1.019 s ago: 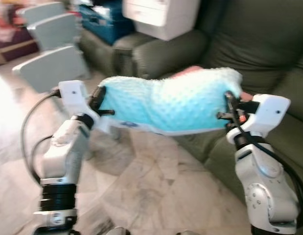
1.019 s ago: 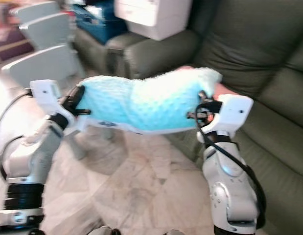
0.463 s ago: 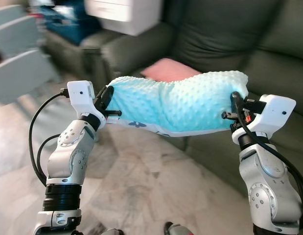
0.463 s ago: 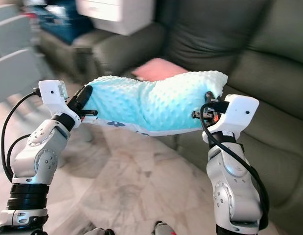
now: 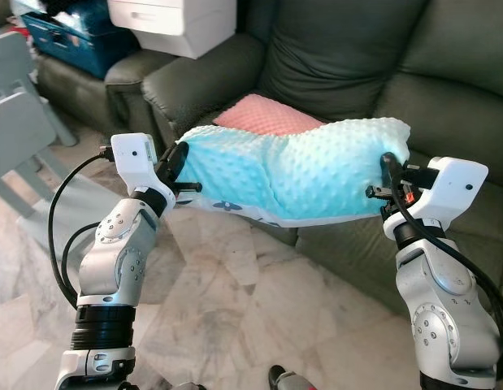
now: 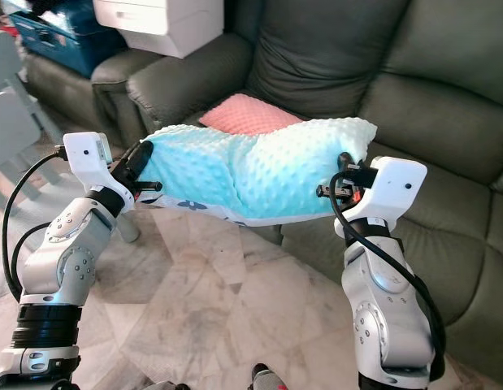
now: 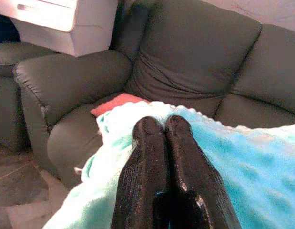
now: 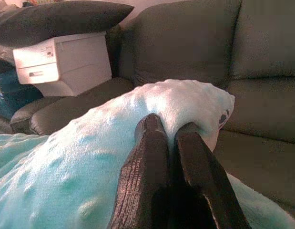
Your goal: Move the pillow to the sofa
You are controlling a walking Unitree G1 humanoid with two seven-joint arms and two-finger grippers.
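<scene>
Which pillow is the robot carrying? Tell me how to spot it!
Look at the dark green sofa. In front of it, the left gripper and right gripper hold a bumpy turquoise pillow between them. The pink pillow lies on the seat; the turquoise one hangs in the air.

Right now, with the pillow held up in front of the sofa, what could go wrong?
The turquoise pillow hangs between the left claw and right claw, each pinching one end; if either lets go early, it may swing down onto the floor. A pink cushion already lies on the sofa seat ahead, so the pillow may land on it and slide off.
</scene>
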